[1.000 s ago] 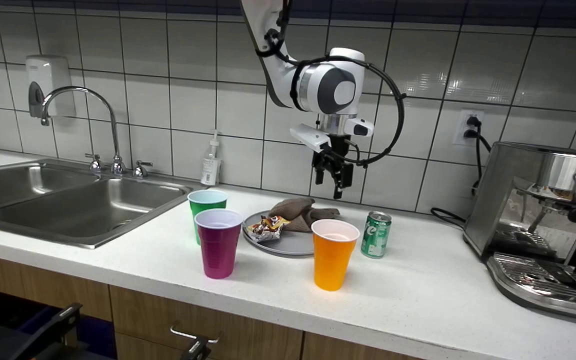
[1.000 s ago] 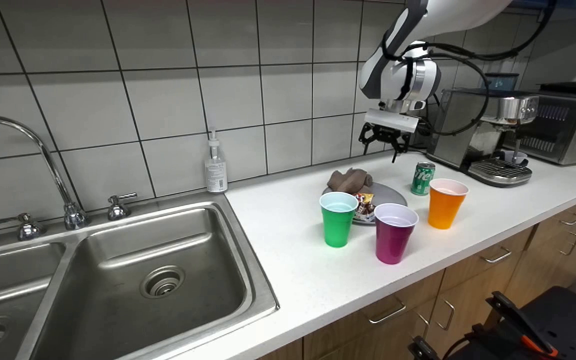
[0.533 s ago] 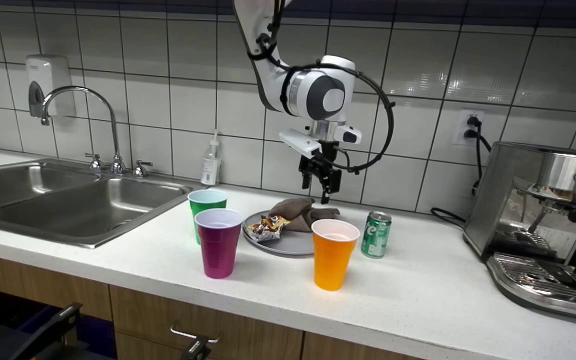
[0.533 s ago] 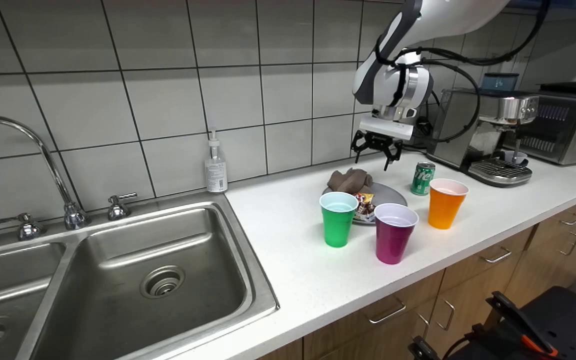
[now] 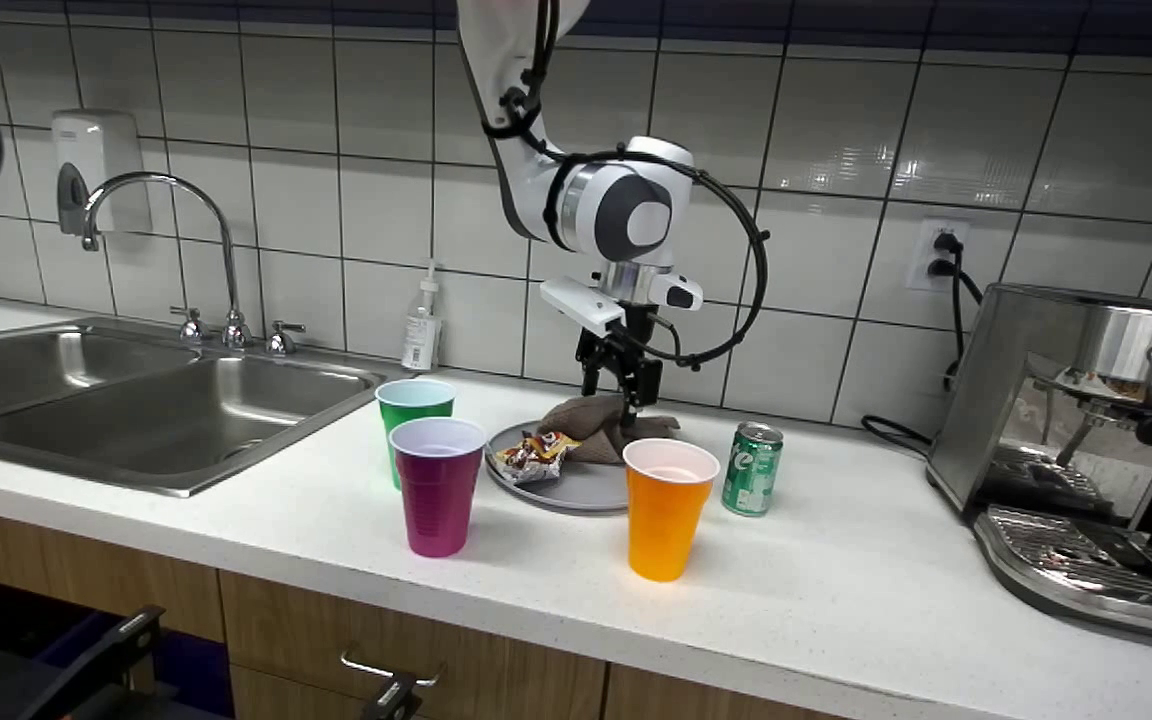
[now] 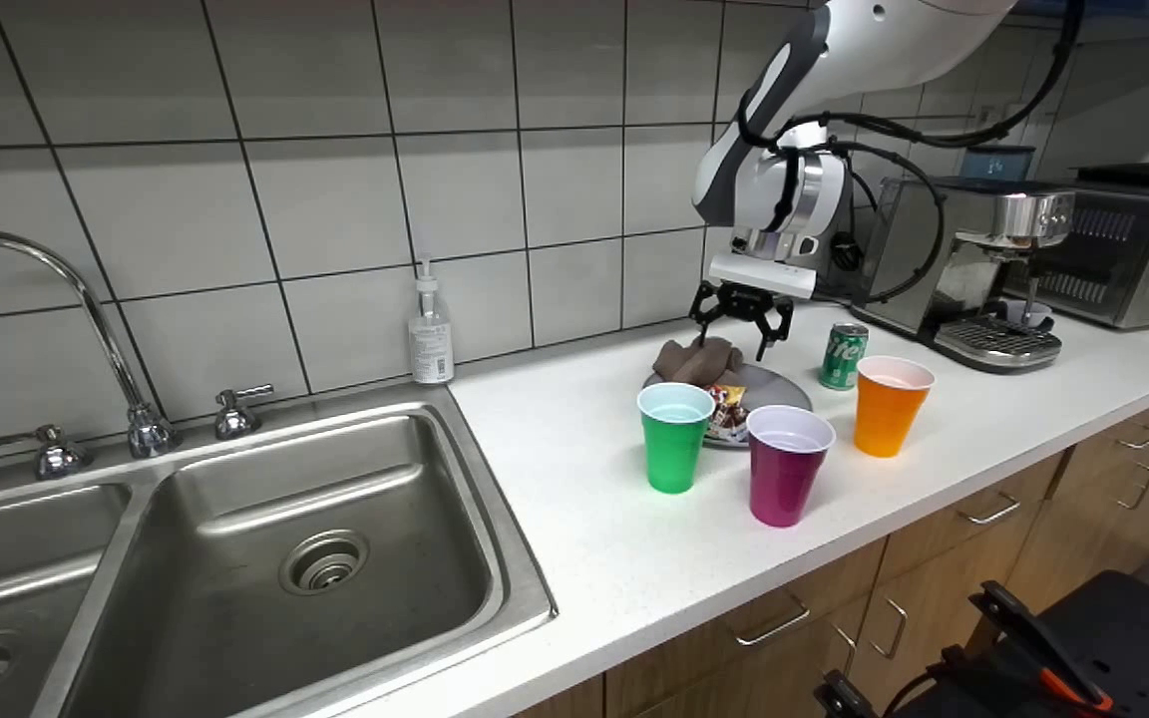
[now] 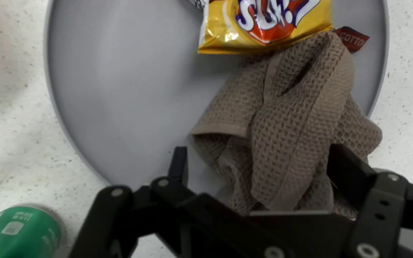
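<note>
My gripper (image 7: 259, 159) is open and empty, pointing down over a crumpled brown cloth (image 7: 289, 125). In the wrist view the cloth lies between the fingers, and the right finger overlaps its edge; I cannot tell whether they touch. The gripper also shows in both exterior views (image 5: 610, 398) (image 6: 732, 345), low over the cloth (image 5: 576, 425) (image 6: 696, 363). The cloth rests on a grey plate (image 7: 120, 89), partly overhanging its rim. A yellow snack packet (image 7: 267, 25) lies on the plate touching the cloth. A green can (image 7: 20, 233) stands on the counter beside the plate.
Green (image 6: 676, 449), purple (image 6: 784, 479) and orange (image 6: 889, 409) cups stand in front of the plate. A steel sink (image 5: 266, 400) with a faucet and a soap bottle (image 5: 421, 335) are at one side, a coffee machine (image 5: 1116, 400) at the other. A tiled wall stands behind.
My gripper has moved down and to the left in both exterior views, from above the plate's back to close over the cloth. It stays open. The objects on the counter have not moved.
</note>
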Available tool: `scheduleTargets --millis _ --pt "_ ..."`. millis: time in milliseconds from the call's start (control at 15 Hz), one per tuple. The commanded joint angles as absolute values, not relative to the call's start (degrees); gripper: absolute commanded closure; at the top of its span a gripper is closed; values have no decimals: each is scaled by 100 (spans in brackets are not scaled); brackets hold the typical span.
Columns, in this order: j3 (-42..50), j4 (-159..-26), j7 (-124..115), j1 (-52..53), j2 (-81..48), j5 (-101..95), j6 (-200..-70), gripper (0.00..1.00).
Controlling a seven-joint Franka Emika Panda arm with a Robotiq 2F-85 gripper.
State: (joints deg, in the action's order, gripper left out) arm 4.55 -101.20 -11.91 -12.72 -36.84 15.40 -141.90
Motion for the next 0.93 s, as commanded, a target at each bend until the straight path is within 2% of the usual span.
scheduleTargets --millis 0,867 --pt "344 -10173 -967 -1303 -3691 1685 -14223 0" --pt "208 -10095 -895 -1311 -4102 1803 -14946 0"
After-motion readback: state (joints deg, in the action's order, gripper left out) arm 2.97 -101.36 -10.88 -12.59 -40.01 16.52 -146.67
